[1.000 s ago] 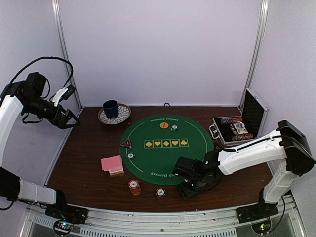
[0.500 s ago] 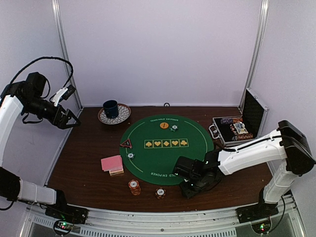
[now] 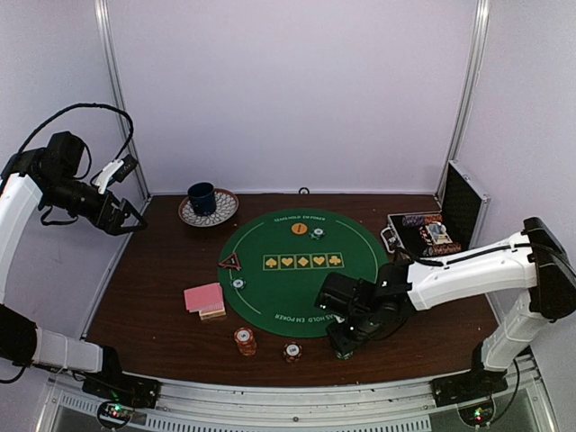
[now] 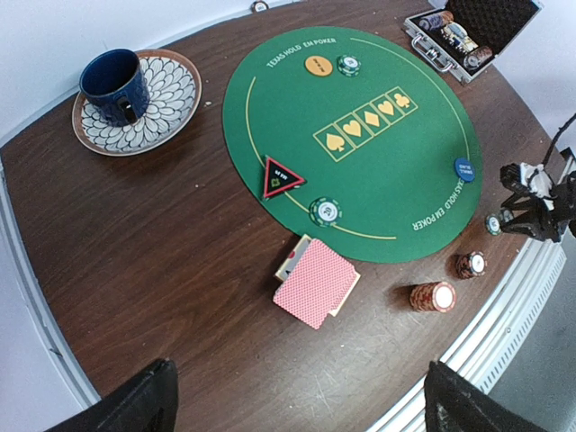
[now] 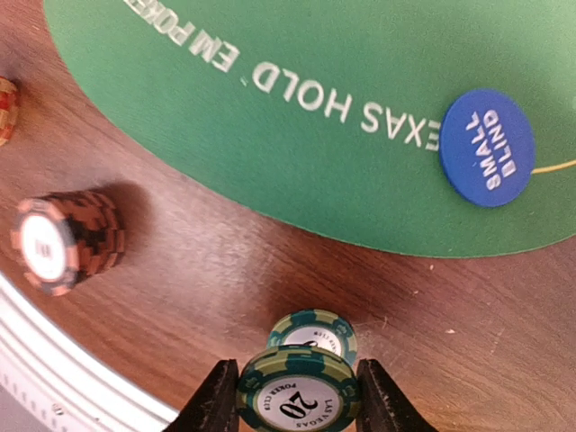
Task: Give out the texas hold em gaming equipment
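Note:
My right gripper (image 5: 297, 405) is shut on a green "20" poker chip (image 5: 298, 397), held just above the wood. Another green chip (image 5: 312, 330) lies on the table right beneath it. From above, this gripper (image 3: 342, 346) hangs off the near edge of the green felt mat (image 3: 301, 270). A blue small-blind button (image 5: 487, 147) sits on the mat's rim. A red chip stack (image 5: 67, 243) and an orange stack (image 3: 245, 340) stand to the left. Pink-backed cards (image 4: 315, 282), a triangular marker (image 4: 280, 177), an orange button (image 4: 318, 65) and further green chips (image 4: 325, 211) are also visible. My left gripper (image 3: 126, 216) hangs open, high at the left.
A dark blue cup (image 3: 202, 198) on a patterned saucer (image 3: 222, 212) stands at the back left. An open metal case (image 3: 432, 234) with more chips sits at the right edge. The table's metal front rail (image 3: 288, 396) runs close to the right gripper.
My right gripper's jaws have closed in on the green chip and lifted it a little, and its arm has shifted. The left arm has not moved.

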